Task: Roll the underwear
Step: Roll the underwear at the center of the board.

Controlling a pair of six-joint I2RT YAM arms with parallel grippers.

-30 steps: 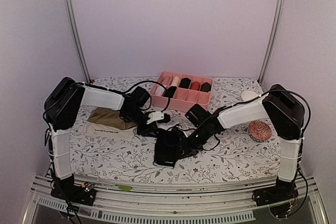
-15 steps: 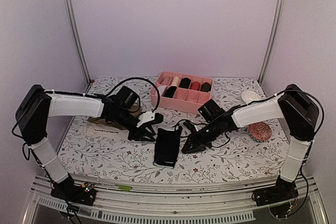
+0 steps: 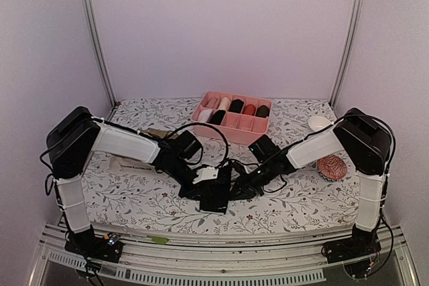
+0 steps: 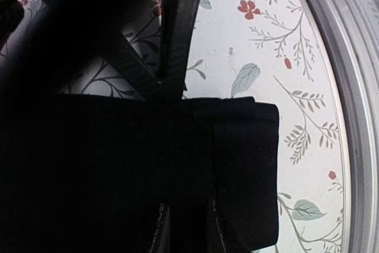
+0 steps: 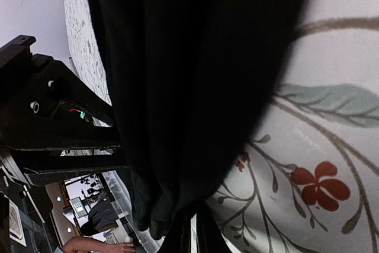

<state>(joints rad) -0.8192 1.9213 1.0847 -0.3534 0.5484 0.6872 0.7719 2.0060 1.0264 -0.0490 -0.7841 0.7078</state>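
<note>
Black underwear point(image 3: 216, 195) lay low in the centre of the overhead frame, folded into a narrow strip on the floral worktop point(image 3: 134, 200), close to its front rail.

Step, as judged: start of the roll on this strip. One arm was set at either side of it, and no rolled turn was visible yet.

Left end effector point(image 4: 188, 235) sat at the strip's left edge. Black cloth covered the lower left of its wrist view. The jaws stood narrow, but I could not tell whether they held any cloth.

Right end effector point(image 5: 190, 238) met the right edge. Its jaws were nearly closed with a bunched hem drawn between them, so it appeared to pinch the fabric.

Next move, in my judgement: secure both grips, then turn the end over evenly so the strip does not skew.

Further back at left, olive-brown underwear point(image 3: 131, 163) lay partly under the left arm. Pink box point(image 3: 249, 127) stood at upper centre.
</note>
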